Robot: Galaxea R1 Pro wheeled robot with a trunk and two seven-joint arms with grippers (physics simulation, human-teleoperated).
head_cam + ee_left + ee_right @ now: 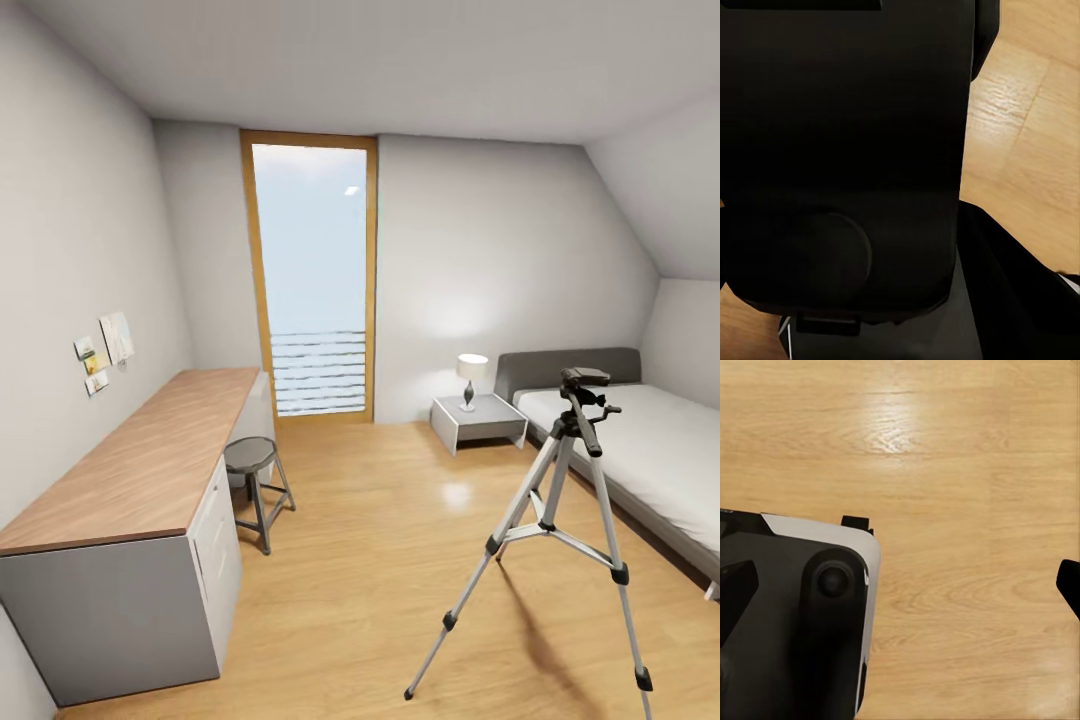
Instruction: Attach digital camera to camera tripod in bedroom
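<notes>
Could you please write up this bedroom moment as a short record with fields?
room: bedroom with wood floor, grey walls, sloped ceiling
camera tripod: standing upright on the floor, legs spread, beside the bed
tripod head: black, nothing mounted on it
desk: long wooden top along the left wall, stool beside it
nightstand: by the far wall, lamp on it
door: tall, wood-framed, glazed, in the far wall
wrist views: floor and dark robot parts; state of jaws cannot be told

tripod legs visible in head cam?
3. All belong to the silver, black-jointed camera tripod on the light wood floor beside the low grey bed: one reaches front-left, one front-right, one shorter-looking behind. None looks hidden.
</notes>
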